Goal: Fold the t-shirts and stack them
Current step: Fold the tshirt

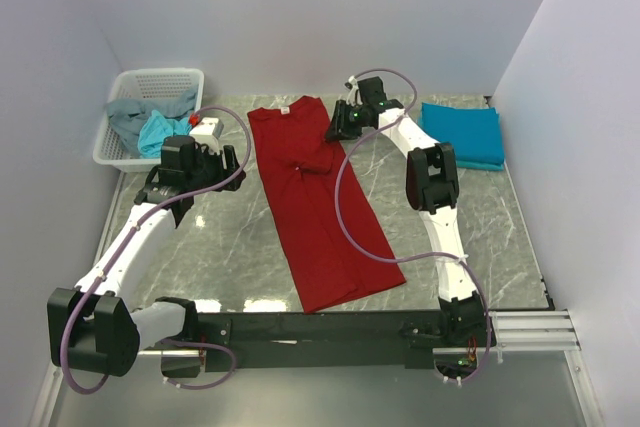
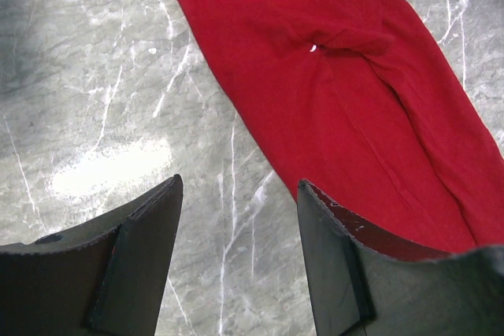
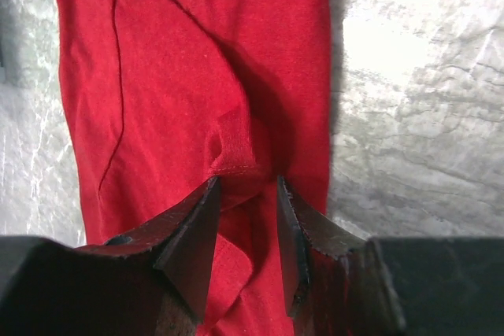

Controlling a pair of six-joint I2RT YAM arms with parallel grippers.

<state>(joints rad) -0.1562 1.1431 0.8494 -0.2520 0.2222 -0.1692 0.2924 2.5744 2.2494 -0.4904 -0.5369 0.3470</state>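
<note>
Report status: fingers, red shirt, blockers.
Left fingers open over bare table beside red t-shirt. Right fingers straddle its sleeve hem, grip unclear. Shirt flat, not yet stacked. Nothing blocking.

The light is bright and comes from above. On the grey table (image 1: 450,237), white shiny patches glow just left of the near end of the red shirt (image 1: 315,207). Another shiny patch sits left of the shirt in the left wrist view. In the right wrist view the table right of the shirt is washed out white, and a dark shadow lies on the shirt's middle. The left gripper (image 2: 240,185), close to the camera, looks dark and fuzzy.
</note>
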